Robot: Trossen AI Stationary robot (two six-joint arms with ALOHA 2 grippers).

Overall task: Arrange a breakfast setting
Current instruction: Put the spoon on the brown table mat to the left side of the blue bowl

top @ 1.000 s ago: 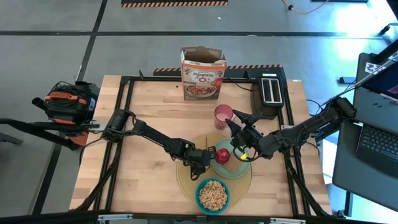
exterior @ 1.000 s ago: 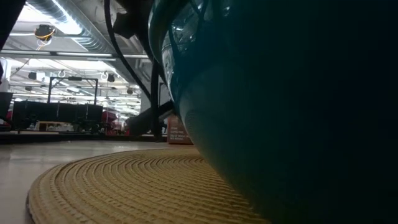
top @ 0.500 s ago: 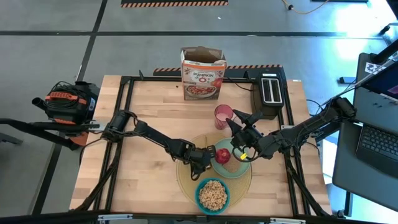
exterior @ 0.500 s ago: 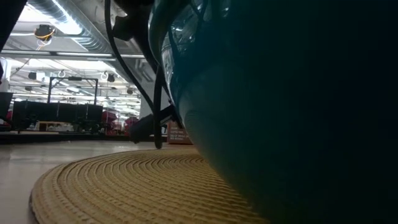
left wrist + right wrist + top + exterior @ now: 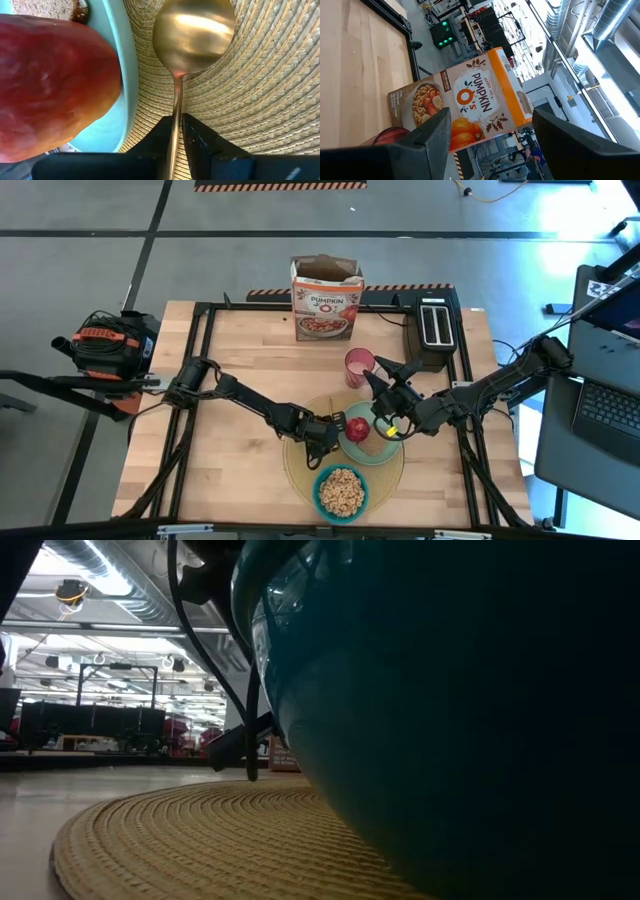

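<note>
The round yellow placemat [image 5: 300, 465] lies at the table's near middle. On it stand the pale green plate [image 5: 388, 442] with the red apple [image 5: 357, 428] and brown toast [image 5: 376, 448], and the blue bowl [image 5: 342, 492] full of cereal. My left gripper [image 5: 326, 436] is just left of the plate, shut on the gold spoon [image 5: 192, 35]. The pink cup [image 5: 358, 365] stands beyond the mat. My right gripper [image 5: 390, 372] is open and empty above the plate's far side, pointing at the cereal box. The clear mug shows only partly, behind my right gripper's fingers. My left gripper pinches the spoon's thin handle [image 5: 175, 117] between its two fingers [image 5: 200, 142], and the fingers lie along the handle. The spoon's bowl [image 5: 195, 30] points away from the gripper, over the placemat [image 5: 250, 90], right beside the plate's rim [image 5: 122, 70]. Whether it rests on the mat I cannot tell.
A cereal box [image 5: 326, 298] and a black toaster [image 5: 433, 328] stand at the far edge. The blue bowl [image 5: 450, 740] fills most of the low view. Bare wood lies to the left of the mat.
My left gripper has gone down a little toward the placemat with the spoon, still shut on it.
</note>
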